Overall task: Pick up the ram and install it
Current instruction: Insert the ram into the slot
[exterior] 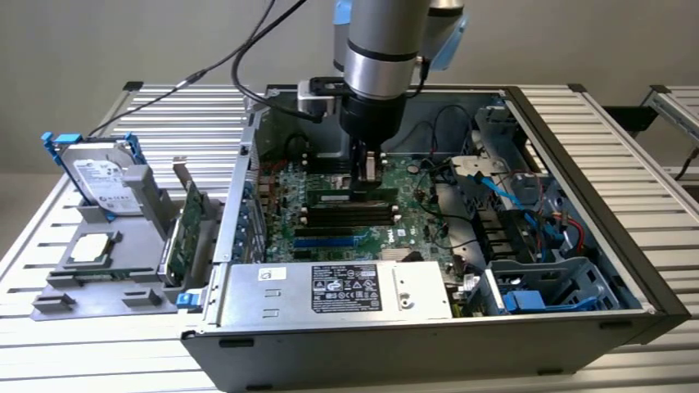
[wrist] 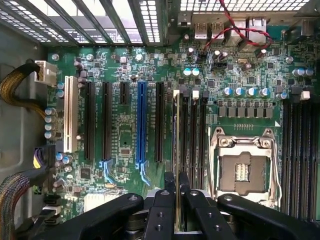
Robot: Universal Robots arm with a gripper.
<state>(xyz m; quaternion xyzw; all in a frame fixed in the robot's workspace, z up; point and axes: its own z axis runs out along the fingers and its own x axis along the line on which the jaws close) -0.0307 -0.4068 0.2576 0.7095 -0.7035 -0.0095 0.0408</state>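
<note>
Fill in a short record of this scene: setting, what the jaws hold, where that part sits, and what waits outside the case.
Setting: open computer case, motherboard exposed
Jaws: shut on the ram
Ram position: upright, edge-on, at the memory slots beside the empty CPU socket; seating cannot be told
Outside the case: hard drive and expansion card on a grey stand, exterior view's left

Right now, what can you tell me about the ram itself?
The ram is a long, thin green board with a row of dark chips on its face. It stands on its long edge, clamped between the shut fingers of the gripper. It sits in line with the outermost of the black memory slots on the motherboard. Whether it is fully seated cannot be told.
</note>
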